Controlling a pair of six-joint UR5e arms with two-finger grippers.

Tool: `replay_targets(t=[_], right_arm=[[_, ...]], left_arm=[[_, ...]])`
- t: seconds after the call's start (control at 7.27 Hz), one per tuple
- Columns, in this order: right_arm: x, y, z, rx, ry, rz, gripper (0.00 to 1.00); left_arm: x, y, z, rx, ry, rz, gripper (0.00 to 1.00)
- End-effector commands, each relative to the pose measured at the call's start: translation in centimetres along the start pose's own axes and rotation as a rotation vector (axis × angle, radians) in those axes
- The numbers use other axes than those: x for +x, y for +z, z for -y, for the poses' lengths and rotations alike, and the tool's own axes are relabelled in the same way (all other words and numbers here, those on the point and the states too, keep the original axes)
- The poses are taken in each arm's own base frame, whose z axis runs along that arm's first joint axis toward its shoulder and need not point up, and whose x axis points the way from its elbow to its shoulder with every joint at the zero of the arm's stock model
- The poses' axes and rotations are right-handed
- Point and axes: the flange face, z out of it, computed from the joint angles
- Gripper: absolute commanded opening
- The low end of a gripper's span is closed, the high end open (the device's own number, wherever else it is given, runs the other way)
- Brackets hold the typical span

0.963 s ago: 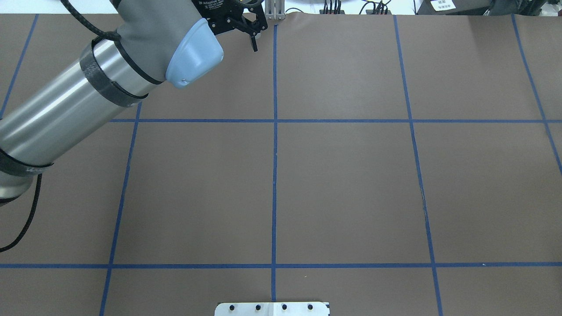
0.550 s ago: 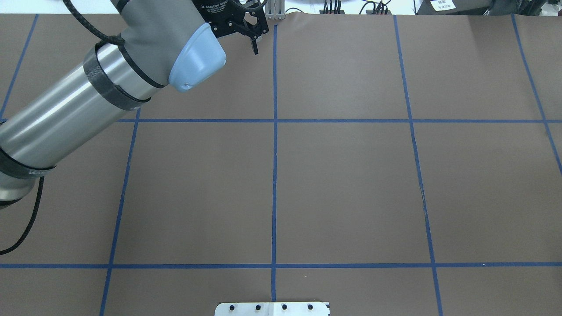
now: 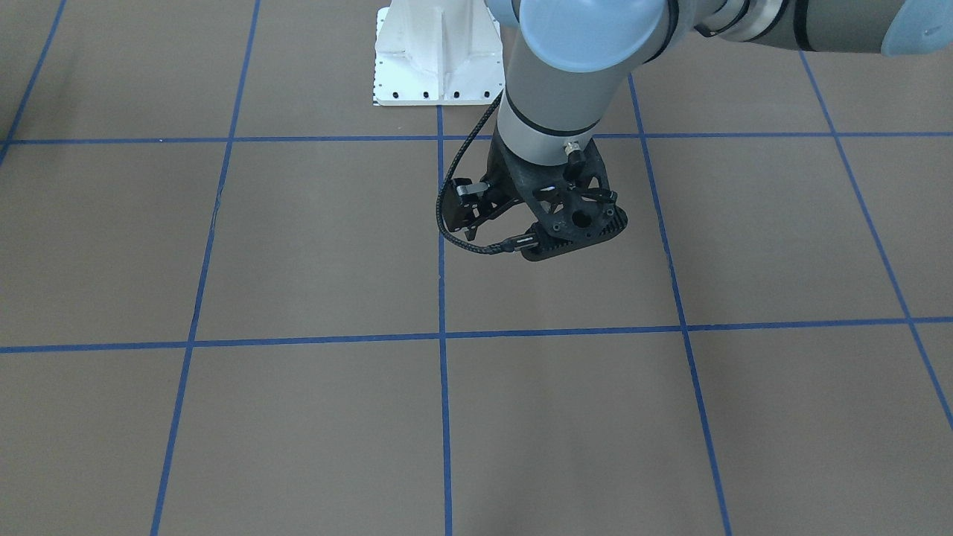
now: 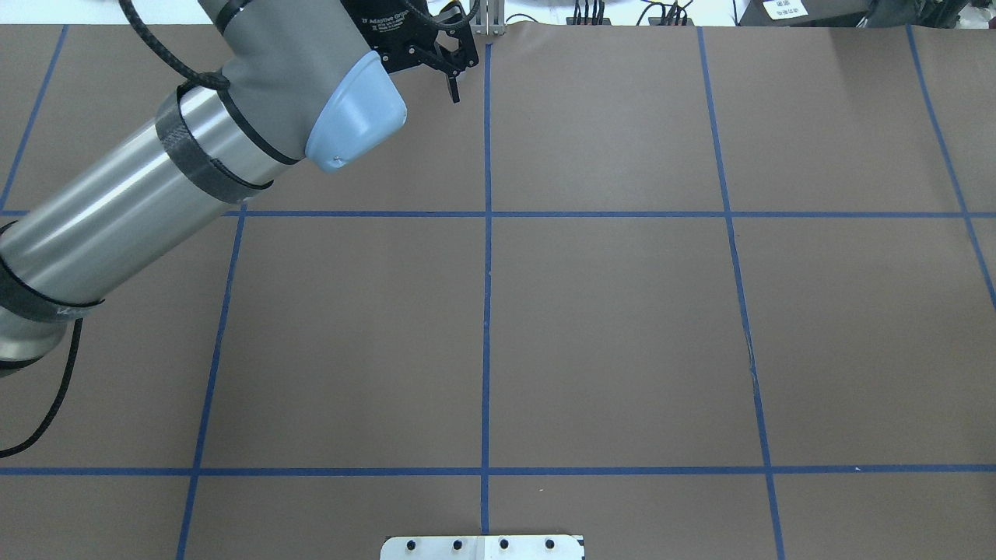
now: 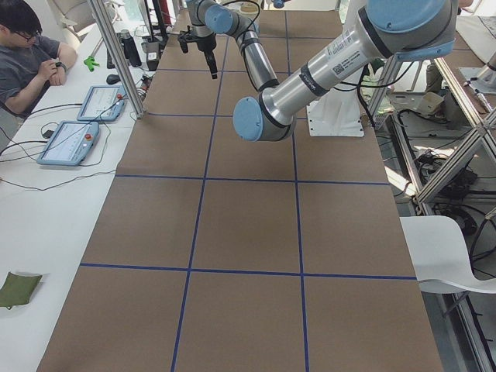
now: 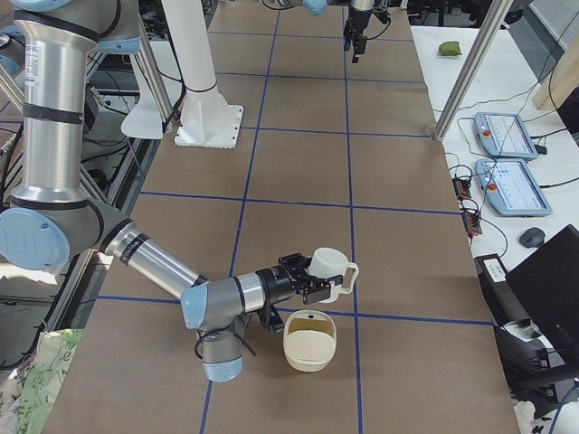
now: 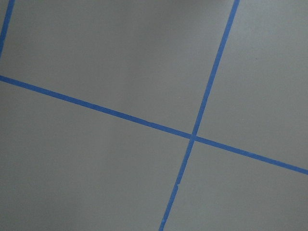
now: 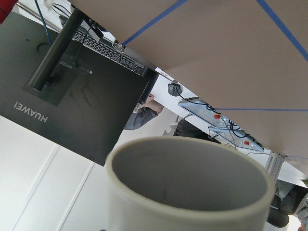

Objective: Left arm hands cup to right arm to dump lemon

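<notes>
Your left hand [image 3: 460, 208], seemingly spread and empty, has edged aside at the counter's [image 4: 622, 311] far edge: handover done. The cup [image 6: 333, 267] hangs at the right hand [image 6: 317, 285] near a bowl [image 6: 309, 363]; that hand grips it.

Bright, even indoor light fills every view, and shadows are faint and soft-edged. In the overhead view the brown table [image 4: 622, 311] carries a pale sheen and the left arm [image 4: 117, 210] shows white glare streaks on its metal. The left wrist view is soft. The cup [image 8: 187, 183] looms close and slightly blurred.
</notes>
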Motion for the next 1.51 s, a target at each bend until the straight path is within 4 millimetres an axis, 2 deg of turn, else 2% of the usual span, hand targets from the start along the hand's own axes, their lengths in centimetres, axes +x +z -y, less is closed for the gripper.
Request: replay_targets(t=[0.0, 0.28, 0.55, 0.83, 0.96, 1.24, 1.38], right_arm=[[-0.6, -0.9, -0.2, -0.006, 0.032, 0.011, 0.00], [-1.4, -2.6, 0.5, 0.010, 0.033, 0.052, 0.00], [-1.2, -2.9, 0.3, -0.009, -0.008, 0.037, 0.00], [-0.7, -3.0, -0.6, -0.063, -0.060, 0.016, 0.00], [-0.3, -3.4, -1.0, -0.101, -0.238, 0.012, 0.00], [-0.1, -2.0, -3.9, -0.167, -0.551, 0.009, 0.00], [0.1, -1.8, -4.0, -0.173, -0.719, 0.009, 0.00]], left_arm=[[0.2, 0.5, -0.3, 0.008, 0.007, 0.010, 1.00], [0.4, 0.6, -0.5, 0.007, 0.010, 0.010, 1.00], [0.4, 0.5, -0.6, 0.007, 0.010, 0.010, 1.00], [0.4, 0.5, -0.6, 0.006, 0.008, 0.012, 1.00], [0.4, 0.6, -0.7, 0.005, 0.009, 0.012, 1.00], [0.3, 0.6, -0.7, 0.004, 0.006, 0.013, 1.00], [0.2, 0.7, -0.6, 0.004, 0.007, 0.014, 1.00]])
